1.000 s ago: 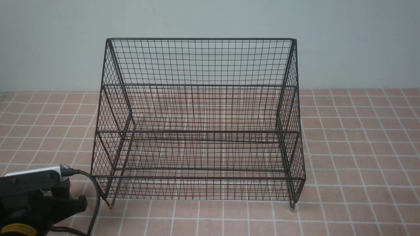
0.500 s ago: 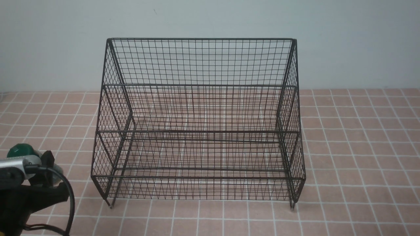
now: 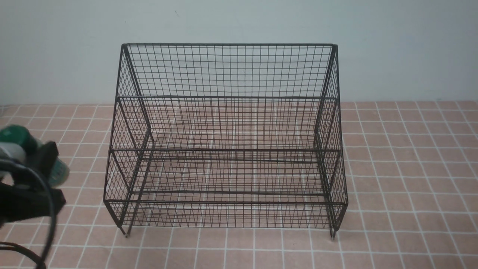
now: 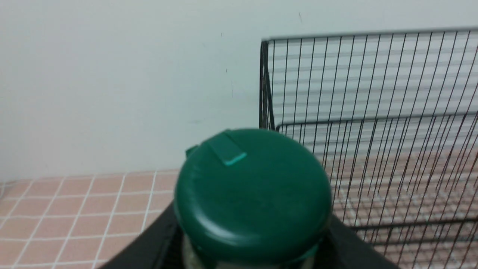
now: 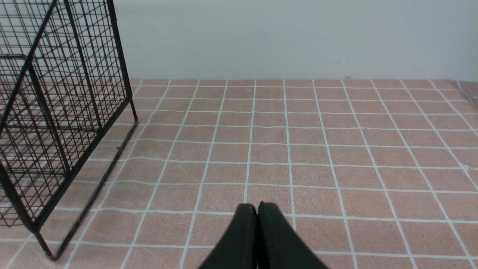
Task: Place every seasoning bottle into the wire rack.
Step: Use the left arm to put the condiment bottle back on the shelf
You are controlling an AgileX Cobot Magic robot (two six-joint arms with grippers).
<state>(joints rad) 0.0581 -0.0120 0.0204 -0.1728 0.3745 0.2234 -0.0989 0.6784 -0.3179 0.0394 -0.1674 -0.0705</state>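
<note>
Tiled tabletop (image 3: 410,168); blurred seasoning bottle (image 3: 16,136), body mostly hidden, clamped in left jaws; right jaws closed.

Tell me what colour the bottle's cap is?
The cap is dark green, clearest in the left wrist view.

We can read no text, number, brand or sign anywhere in these views. The one printed surface is the teal label (image 3: 59,171) on the seasoning bottle (image 3: 19,136) at the near left, and in the front view it is too blurred for us to make out any lettering. In the left wrist view the bottle's green cap (image 4: 254,194) covers the label.
</note>
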